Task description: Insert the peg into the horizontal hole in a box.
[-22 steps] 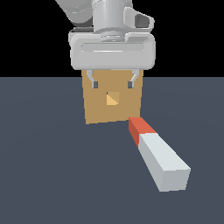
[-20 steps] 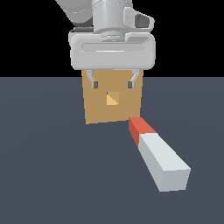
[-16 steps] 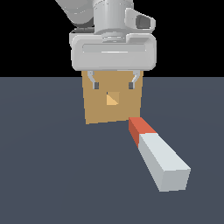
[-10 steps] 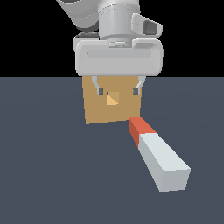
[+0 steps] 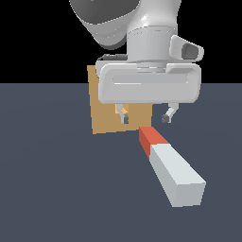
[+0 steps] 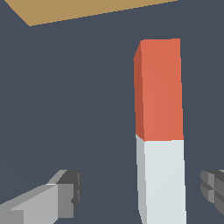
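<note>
I see the gripper (image 5: 145,116) hanging above the floor with jaws spread wide — nothing between them. The peg (image 5: 171,170) lies flat on the floor, its red end (image 6: 159,89) near the tan box (image 5: 105,116) — not touching it.

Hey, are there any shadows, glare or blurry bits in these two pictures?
Exterior view: flat, even render, no cast shadows under the peg or claw, no glare, edges crisp; black backdrop above the floor. Wrist view: also sharp and shadowless; the peg's side faces are only shaded darker, and the box is cropped at the frame edge.
</note>
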Robot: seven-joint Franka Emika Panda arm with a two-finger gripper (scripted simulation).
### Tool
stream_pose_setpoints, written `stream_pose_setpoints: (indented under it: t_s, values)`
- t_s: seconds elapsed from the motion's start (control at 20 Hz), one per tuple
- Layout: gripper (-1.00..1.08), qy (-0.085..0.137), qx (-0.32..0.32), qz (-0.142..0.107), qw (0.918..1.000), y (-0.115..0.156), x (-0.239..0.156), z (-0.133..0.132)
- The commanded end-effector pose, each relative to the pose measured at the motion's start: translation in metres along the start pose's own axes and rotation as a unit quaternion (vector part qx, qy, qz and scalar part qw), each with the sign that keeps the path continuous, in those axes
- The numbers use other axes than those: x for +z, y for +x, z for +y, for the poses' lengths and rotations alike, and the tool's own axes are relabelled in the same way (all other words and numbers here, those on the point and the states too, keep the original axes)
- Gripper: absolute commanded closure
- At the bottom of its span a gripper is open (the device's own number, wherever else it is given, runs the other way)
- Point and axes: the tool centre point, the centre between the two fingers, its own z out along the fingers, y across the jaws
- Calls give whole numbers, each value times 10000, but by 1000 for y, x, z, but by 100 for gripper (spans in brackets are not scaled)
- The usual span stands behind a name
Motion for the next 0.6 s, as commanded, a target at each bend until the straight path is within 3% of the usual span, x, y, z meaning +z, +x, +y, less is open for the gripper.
stream_pose_setpoints:
  t_s: [0.0,0.55]
  values:
    - [-92,3,-45,-2,10000,-10,12,11]
    - [-92,13,-153,-7,9999,-35,40,40]
